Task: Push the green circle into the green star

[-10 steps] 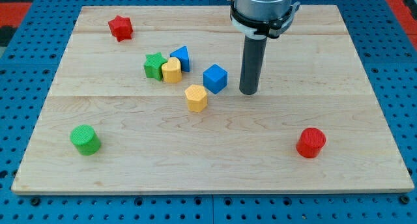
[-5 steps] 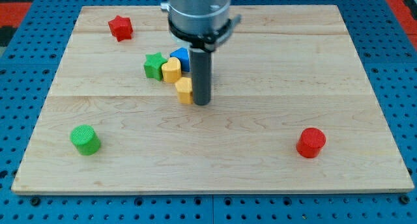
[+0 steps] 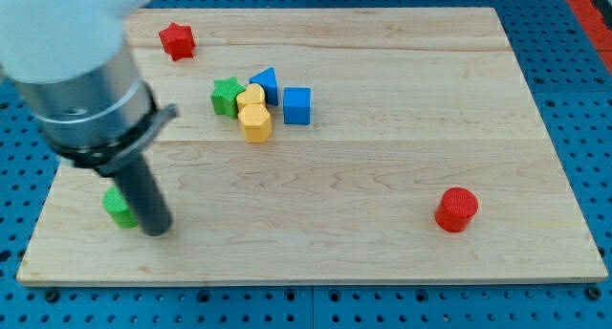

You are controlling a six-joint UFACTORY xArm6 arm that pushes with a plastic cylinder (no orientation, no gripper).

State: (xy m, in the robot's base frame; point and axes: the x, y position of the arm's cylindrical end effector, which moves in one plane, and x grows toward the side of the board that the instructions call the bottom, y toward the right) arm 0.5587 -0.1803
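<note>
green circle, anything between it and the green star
Nothing visible. The green circle lies at the view's lower left with my tip against its right side; bare board runs up to the green star, which faces it.

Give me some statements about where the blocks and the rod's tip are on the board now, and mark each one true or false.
1. My tip is beside the green circle, on its right in the view. True.
2. The green star touches the red star. False: the red star sits apart, near the view's top left.
3. The blue cube lies right of the yellow blocks. True.
4. The red cylinder is in the cluster. False: it stands alone at the view's lower right.
5. The green circle already touches the green star. False: they are far apart.
</note>
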